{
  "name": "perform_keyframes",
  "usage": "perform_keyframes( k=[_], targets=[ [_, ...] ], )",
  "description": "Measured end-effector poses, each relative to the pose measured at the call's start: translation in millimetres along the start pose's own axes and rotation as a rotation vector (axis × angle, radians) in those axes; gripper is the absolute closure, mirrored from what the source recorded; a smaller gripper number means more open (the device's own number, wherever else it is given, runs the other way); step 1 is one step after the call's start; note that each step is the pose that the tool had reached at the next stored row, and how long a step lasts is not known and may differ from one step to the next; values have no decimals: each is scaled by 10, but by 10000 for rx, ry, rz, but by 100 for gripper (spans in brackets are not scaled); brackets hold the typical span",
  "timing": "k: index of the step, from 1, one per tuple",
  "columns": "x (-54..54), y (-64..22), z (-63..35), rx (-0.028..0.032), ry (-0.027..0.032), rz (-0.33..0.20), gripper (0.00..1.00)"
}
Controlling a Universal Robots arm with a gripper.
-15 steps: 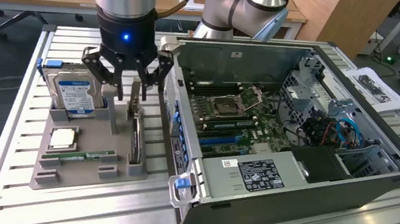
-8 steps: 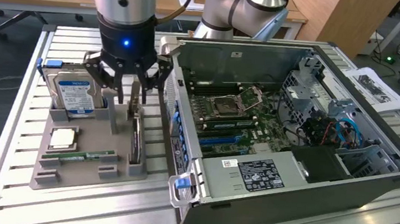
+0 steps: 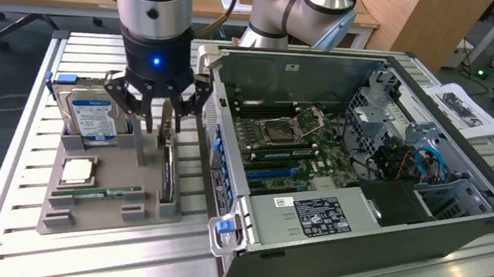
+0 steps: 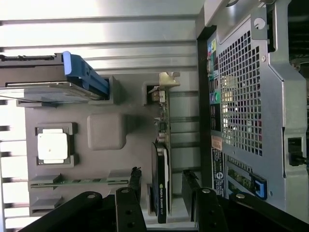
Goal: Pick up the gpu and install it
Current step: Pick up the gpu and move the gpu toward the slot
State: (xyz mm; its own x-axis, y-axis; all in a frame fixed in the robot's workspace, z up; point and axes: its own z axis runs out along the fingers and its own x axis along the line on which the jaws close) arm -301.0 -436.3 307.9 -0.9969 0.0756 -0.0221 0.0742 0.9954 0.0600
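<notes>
A: Jaws?
B: Wide apart, holding nothing. They're down over the gpu (image 4: 160, 164), one either side of it, no contact I can make out.
A: Where's the card?
B: Standing on edge in its slot in the grey tray (image 3: 96, 216) on the worktop (image 3: 123, 263), beside the open computer case (image 3: 312, 218).
A: Progress?
B: Early, I'd say. Not gripped, not lifted, nothing installed. Pick-up and seating both left.

The gpu (image 4: 161, 179) is black with a green board and silvery bracket. The drive (image 3: 92, 119) bears a blue label. The tray (image 3: 101, 216) is grey, the surface (image 3: 78, 258) ribbed silver, the hand (image 3: 160, 126) black, the case (image 3: 373, 248) dark grey.
</notes>
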Motion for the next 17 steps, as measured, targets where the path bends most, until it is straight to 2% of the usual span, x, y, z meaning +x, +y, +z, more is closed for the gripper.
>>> perform_keyframes(
  k=[17],
  targets=[
    [5, -12, 201, -9, 0, 0, 53]
  ],
)
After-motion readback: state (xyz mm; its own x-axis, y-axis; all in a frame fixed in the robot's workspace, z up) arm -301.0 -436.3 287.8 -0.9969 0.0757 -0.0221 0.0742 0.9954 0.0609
